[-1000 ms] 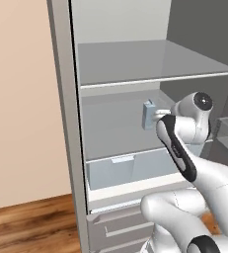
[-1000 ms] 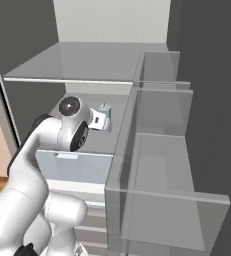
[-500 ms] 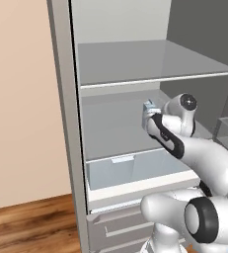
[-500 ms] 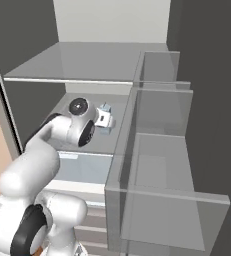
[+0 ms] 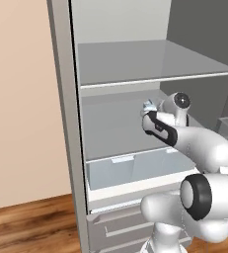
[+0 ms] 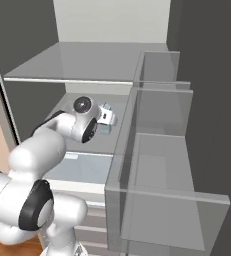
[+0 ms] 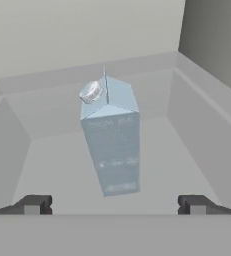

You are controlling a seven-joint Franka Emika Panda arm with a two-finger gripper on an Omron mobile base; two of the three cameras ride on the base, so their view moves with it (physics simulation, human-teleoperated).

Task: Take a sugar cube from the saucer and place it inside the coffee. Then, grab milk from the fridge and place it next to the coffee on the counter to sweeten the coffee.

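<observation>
The pincer (image 7: 114, 204) is spreading wide, empty, facing the milk (image 7: 112, 142) standing upright straight ahead on the fridge (image 5: 61, 123) shelf, centred between its fingertips (image 7: 33, 204).

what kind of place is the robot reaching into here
Most likely the inside of an open fridge in a rendered kitchen. The signs: a tall grey metal cabinet with grey shelves, a pale translucent drawer under them, and a small pale blue-white milk carton standing on the shelf before the open hand.
</observation>
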